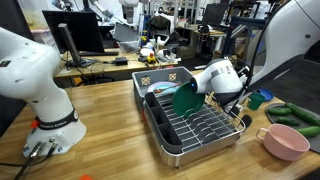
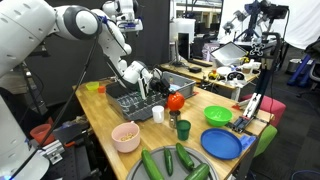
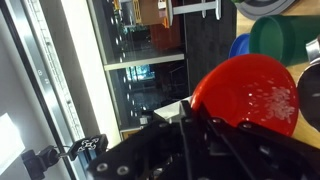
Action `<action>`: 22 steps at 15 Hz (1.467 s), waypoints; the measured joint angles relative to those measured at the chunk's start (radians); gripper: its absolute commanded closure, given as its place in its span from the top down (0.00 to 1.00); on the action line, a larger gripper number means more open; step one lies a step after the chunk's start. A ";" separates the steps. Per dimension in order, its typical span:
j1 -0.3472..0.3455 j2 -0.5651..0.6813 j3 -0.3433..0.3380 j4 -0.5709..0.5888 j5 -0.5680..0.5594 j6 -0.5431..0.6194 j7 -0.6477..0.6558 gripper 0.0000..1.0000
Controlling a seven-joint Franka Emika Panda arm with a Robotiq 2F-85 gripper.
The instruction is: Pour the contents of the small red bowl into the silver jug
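Only the wrist view shows pale specks inside the tilted small red bowl (image 3: 252, 92), its rim pinched by the gripper (image 3: 205, 125).

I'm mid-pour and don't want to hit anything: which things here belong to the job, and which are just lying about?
Job: small red bowl; silver jug, which I can make out in the second exterior view.
Lying about: pink handled cup, cucumbers, green bowl, blue plate, white cup, dish rack.
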 measured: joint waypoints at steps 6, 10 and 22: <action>0.005 0.020 0.000 0.016 -0.001 -0.019 -0.001 0.02; 0.009 0.026 0.000 0.022 -0.003 -0.035 -0.001 0.02; 0.023 0.050 0.000 0.045 -0.035 -0.095 -0.001 0.02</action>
